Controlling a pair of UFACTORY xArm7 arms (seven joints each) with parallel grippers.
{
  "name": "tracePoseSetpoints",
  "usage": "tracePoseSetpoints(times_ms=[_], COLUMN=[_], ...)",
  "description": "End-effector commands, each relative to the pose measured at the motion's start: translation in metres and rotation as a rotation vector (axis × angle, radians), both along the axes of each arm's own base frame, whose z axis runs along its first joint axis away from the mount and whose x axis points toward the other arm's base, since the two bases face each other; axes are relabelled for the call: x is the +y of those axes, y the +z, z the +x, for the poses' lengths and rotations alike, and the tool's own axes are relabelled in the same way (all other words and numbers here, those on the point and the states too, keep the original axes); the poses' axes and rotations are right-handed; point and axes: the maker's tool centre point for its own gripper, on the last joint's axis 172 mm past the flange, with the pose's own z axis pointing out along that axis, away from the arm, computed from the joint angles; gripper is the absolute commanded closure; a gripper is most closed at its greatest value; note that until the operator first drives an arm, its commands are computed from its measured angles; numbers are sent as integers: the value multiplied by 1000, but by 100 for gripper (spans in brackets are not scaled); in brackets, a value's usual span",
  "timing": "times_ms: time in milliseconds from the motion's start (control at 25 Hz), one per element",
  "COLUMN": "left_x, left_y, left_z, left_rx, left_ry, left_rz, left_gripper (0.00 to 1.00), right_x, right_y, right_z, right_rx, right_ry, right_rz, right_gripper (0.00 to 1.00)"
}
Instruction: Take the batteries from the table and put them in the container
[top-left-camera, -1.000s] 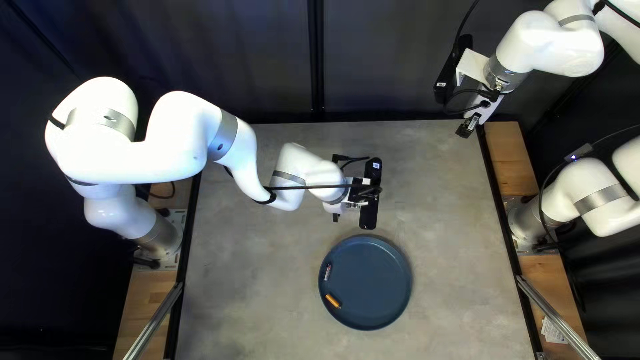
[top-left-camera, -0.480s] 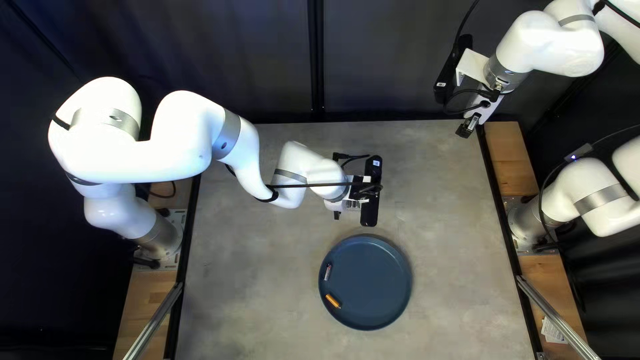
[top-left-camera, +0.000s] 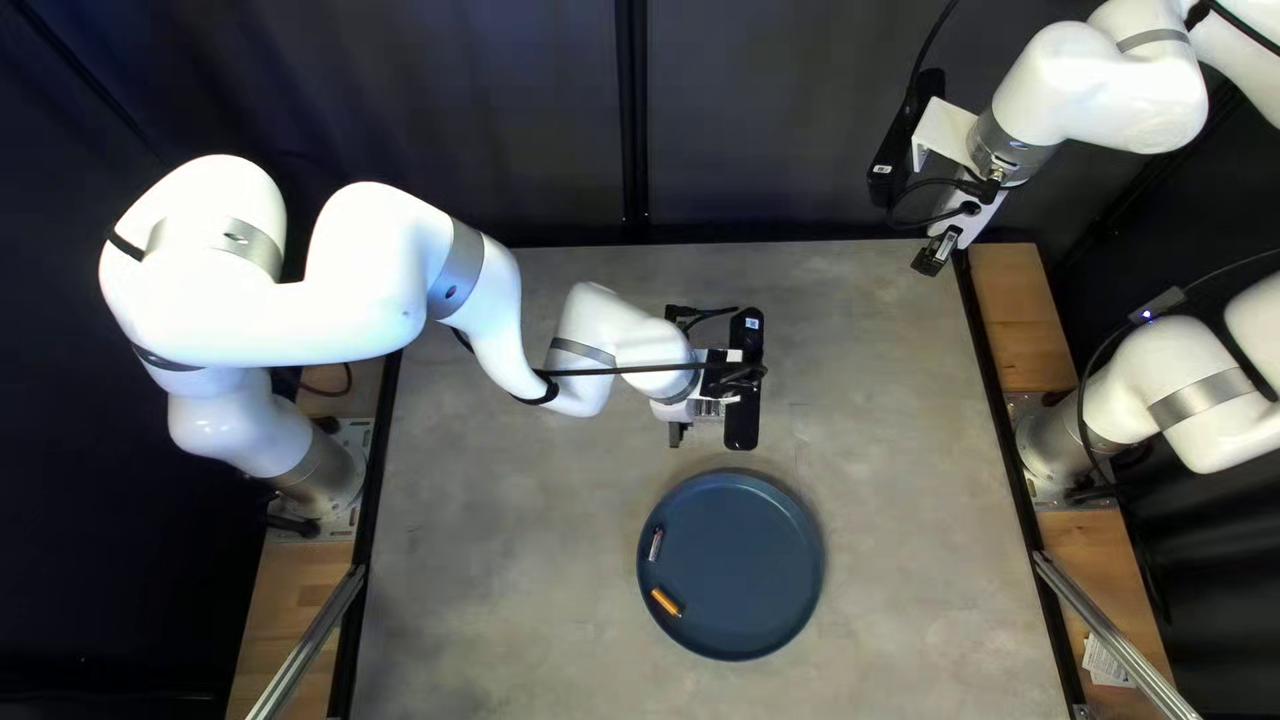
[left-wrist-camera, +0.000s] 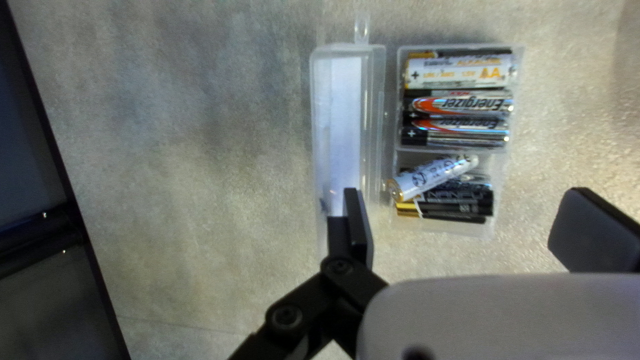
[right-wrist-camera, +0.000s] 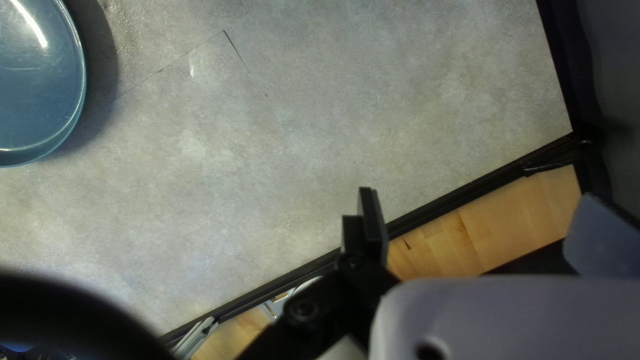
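Indeed, batteries (left-wrist-camera: 459, 71) lie ahead of the left pincer (top-left-camera: 675, 379).

Aslant from high above its near edge, the tabletop (top-left-camera: 907, 427) is viewed toward the dark curtain (top-left-camera: 440, 120) in the top left view. The battery case (left-wrist-camera: 345, 113) is seen closely from above in the left wrist view. The blue plate (top-left-camera: 740, 567) is shared by the top left and higher, downward-facing right wrist views.

Printed lbls (left-wrist-camera: 460, 105) on batts (left-wrist-camera: 440, 75)
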Motion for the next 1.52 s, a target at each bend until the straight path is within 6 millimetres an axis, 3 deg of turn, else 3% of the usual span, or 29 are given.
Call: tracePoseSetpoints(times_ms=[40,160,200,240,480,640,840,880,920,1160,1240,1520], left_x=[-12,-20,-21,-22,-29,-34,-32,-32,-32,-32,-32,10], left_y=[7,10,11,10,9,22,23,23,23,22,16,8], left_z=[-2,-7,-9,-13,-26,-35,-33,-33,-33,-33,-22,-16], left_rx=[-7,8,12,16,-19,-72,-104,-104,-104,-102,-68,-95], left_ry=[59,112,143,210,530,830,972,972,972,985,943,1183], left_rz=[-32,-67,-87,-122,-231,-201,-148,-148,-148,-159,-159,-214], left_gripper=[0,2,99,100,100,100,100,65,0,0,0,0], right_x=[0,0,0,0,0,0,0,0,0,0,0,0], right_y=[0,0,0,0,0,0,0,0,0,0,0,0], right_z=[0,0,0,0,0,0,0,0,0,0,0,0], right_rx=[0,0,0,0,0,0,0,0,0,0,0,0], right_ry=[0,0,0,0,0,0,0,0,0,0,0,0], right_rz=[0,0,0,0,0,0,0,0,0,0,0,0], right_gripper=[0,0,0,0,0,0,0,0,0,0,0,0])
